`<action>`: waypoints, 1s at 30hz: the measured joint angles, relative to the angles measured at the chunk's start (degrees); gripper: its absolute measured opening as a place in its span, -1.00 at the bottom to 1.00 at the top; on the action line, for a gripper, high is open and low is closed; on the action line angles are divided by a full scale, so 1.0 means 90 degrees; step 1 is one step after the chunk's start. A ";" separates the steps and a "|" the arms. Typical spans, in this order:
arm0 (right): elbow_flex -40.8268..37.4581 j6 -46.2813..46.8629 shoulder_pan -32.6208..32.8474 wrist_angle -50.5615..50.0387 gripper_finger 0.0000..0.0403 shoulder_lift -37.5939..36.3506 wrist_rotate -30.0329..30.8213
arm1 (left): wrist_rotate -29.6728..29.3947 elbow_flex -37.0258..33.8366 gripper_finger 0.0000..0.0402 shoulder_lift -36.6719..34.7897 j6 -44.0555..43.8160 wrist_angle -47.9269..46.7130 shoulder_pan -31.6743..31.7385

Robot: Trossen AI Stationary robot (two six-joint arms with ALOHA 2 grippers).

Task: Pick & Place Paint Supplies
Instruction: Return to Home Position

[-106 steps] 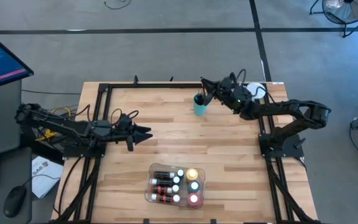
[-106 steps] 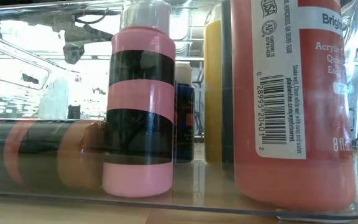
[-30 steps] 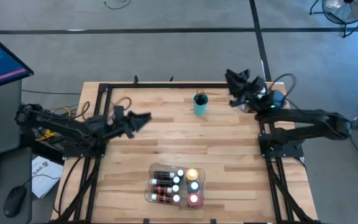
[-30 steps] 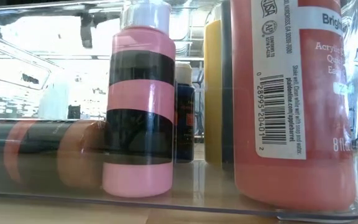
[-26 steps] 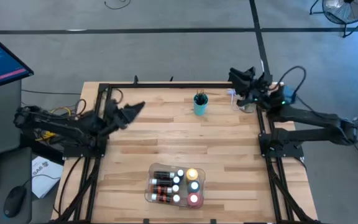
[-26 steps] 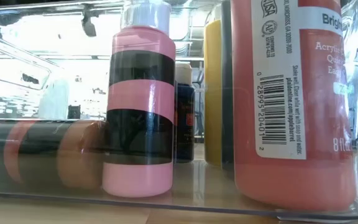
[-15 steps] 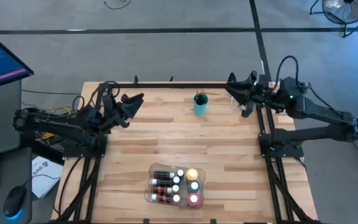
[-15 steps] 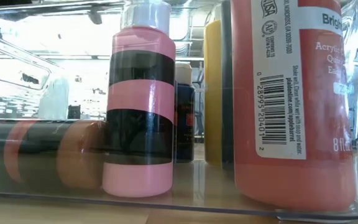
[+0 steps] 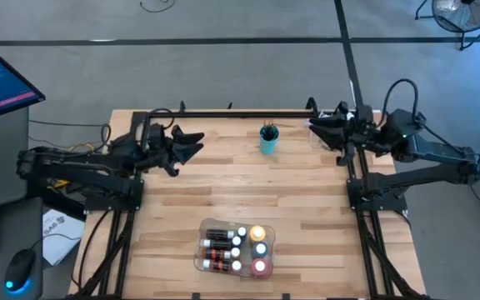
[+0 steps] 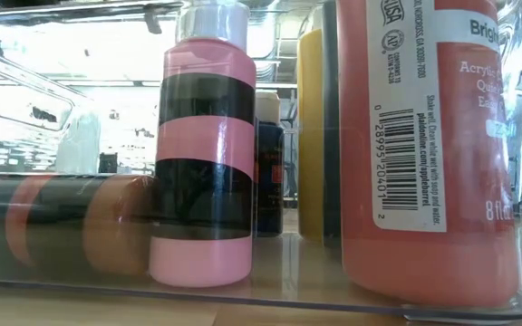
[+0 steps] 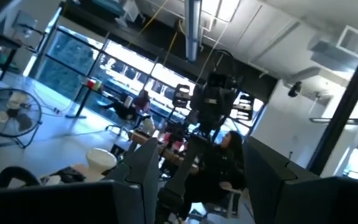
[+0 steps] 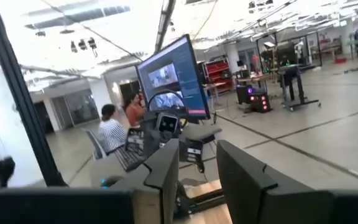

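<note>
The paint supplies are stowed. Several white-capped bottles stand or lie in the clear tray (image 9: 234, 247) near the front edge, among them a pink black-banded bottle (image 10: 202, 145), a large red-orange bottle (image 10: 429, 145) and a yellow one (image 10: 314, 127). Dark brushes stand in the teal cup (image 9: 268, 142) at the far middle. My left gripper (image 9: 195, 143) hovers open at the far left, raised and pointing right. My right gripper (image 9: 313, 127) hovers open at the far right, pointing left toward the cup. Both wrist views show nothing between the fingers of the left gripper (image 11: 201, 168) or the right gripper (image 12: 197, 168).
A black frame rail (image 9: 223, 114) runs along the table's far edge, with rails down both sides. People sit at desks in the room beyond. Bare wood (image 9: 240, 183) lies between cup and tray.
Both arms have drawn back and risen with their grippers tipping up. My right gripper has moved toward the table's right edge and still points left. My left gripper has gone a little toward the far edge. The cup and tray have kept still.
</note>
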 joint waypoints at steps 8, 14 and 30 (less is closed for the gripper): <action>0.0000 0.1427 -0.0153 0.0486 -0.49 -0.0073 0.0000 | 0.0507 0.0010 -0.30 -0.0060 -0.0230 0.0086 0.0563; 0.0000 0.0855 -0.0155 0.0182 -0.49 -0.0061 -0.0001 | 0.1409 0.0018 -0.30 0.0104 -0.0627 -0.0787 0.0952; -0.0005 0.1712 0.0154 -0.3947 -0.49 0.0859 -0.0119 | 0.4355 0.0010 -0.30 0.2324 -0.1354 -0.2321 0.0664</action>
